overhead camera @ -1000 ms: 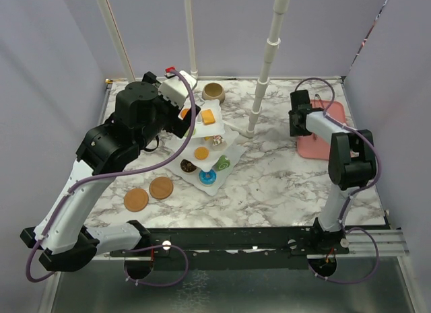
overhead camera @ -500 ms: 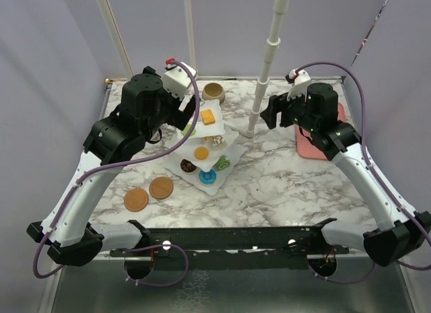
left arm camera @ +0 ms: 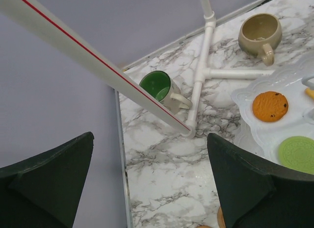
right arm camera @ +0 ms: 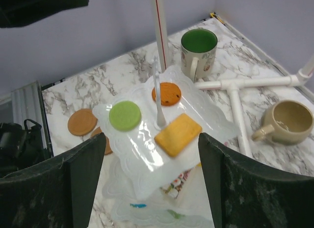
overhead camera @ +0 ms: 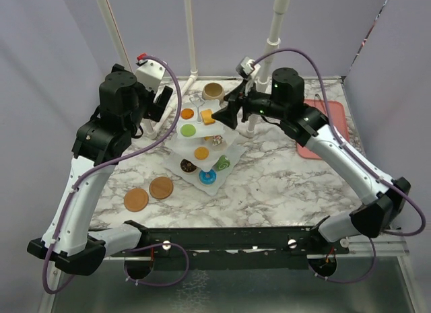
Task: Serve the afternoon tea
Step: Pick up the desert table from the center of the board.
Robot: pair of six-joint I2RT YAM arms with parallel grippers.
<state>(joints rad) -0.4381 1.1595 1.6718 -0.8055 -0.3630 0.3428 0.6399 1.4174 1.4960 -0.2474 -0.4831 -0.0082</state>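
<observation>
Stand [right arm camera: 142, 157] glossy white plastic; table [right arm camera: 122, 71] smooth, marble-patterned; green-lined mug [right arm camera: 198, 54] glazed; pipe frame [right arm camera: 235, 84] matt white plastic

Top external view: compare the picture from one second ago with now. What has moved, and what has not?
The right gripper swung left from over the flat pink rectangular tray to hover, jaws open, above the white three-tier stand of wavy square plates. The left gripper drew back left from the stand, still open. Stand, toy pastries, tan mug and tray stayed put.
</observation>
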